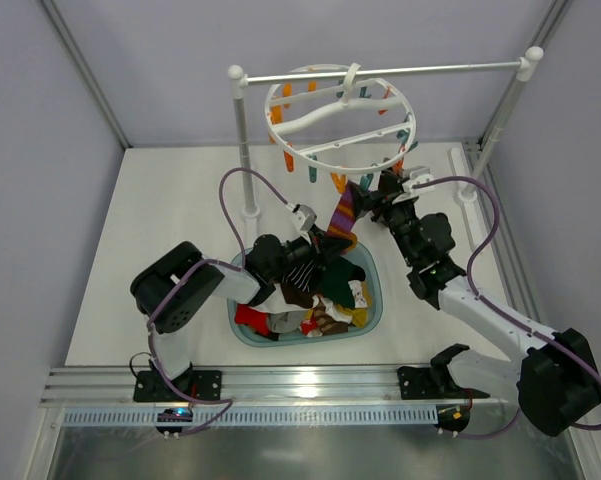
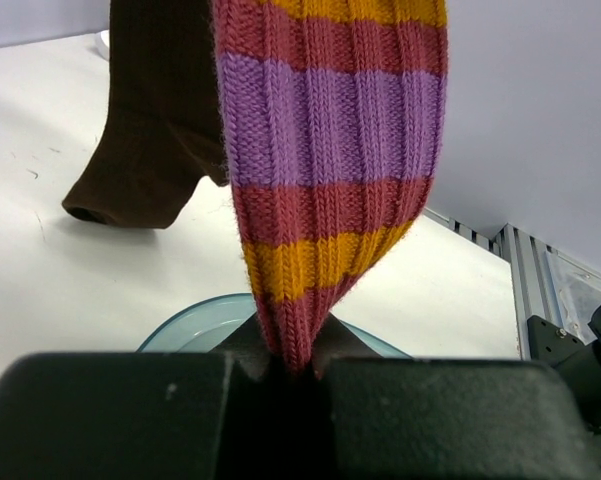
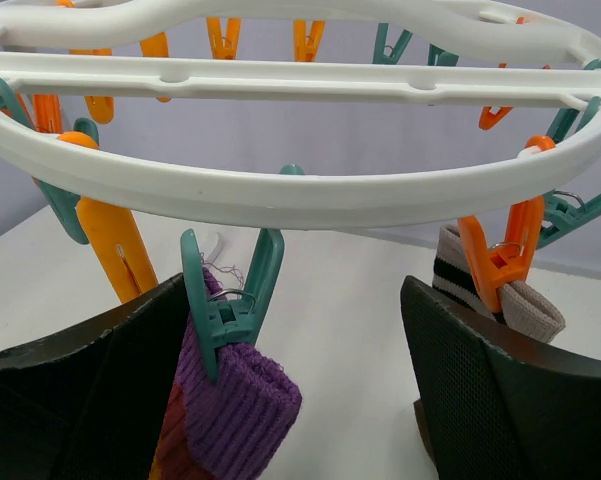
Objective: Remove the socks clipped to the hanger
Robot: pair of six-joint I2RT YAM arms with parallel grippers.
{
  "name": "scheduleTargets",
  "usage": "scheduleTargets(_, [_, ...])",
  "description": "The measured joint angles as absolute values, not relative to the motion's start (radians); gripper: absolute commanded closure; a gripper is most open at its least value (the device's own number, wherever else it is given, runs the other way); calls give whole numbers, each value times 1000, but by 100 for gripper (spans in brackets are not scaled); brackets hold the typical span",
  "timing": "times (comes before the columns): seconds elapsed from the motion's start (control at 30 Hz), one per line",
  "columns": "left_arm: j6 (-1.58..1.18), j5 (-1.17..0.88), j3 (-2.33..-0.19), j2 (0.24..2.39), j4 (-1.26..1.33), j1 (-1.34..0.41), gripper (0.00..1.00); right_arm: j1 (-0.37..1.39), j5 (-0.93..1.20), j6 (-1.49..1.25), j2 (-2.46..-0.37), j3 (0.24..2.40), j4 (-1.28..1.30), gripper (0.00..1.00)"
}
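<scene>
Operator: left gripper (image 2: 290, 372) is clamping the lower end of the purple-red striped sock (image 2: 330, 150). The sock is stretching up to a teal clip (image 3: 225, 300) on the hanger (image 3: 280, 195).

Observer: right gripper (image 3: 295, 300) is standing apart, fingers straddling that clip. Risks as I am judging them: a left pull before the clip is opening is likely tilting the hanger or unhooking it from the rail (image 1: 380, 72). An off-centre squeeze is slipping off the clip.
</scene>
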State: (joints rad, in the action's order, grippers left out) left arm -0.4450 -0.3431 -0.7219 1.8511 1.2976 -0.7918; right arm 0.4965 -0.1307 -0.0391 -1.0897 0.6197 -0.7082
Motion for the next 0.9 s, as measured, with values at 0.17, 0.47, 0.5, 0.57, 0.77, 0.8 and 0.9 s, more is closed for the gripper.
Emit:
scheduleTargets(0.17, [-445,-345,-721,1851,1298,-792,100,496,-119,-27,-1119,632,-729,22])
scheduleTargets(0.47, [-445,-350,-721,1851,1298,-792,100,496,-59,-20,-1119,661,-755,34])
scheduleTargets(0.5, [-445,-352,-721,1851,1298,-792,100,496,-56,-19,-1119,665,-755,36])
scheduleTargets(0.57, [-445,-352,-721,1851,1298,-792,100,496,-46,-14,-1120,676,-754,44])
scheduleTargets(0.77, [-445,-352,-721,1851,1298,-792,100,496,-3,4,-1139,710,-748,63])
scheduleTargets(0.8, [-445,-352,-721,1851,1298,-792,100,496,4,7,-1143,715,-743,66])
scheduleTargets(0.9, [-445,-352,-721,1851,1298,-792,100,497,17,15,-1153,723,-727,88])
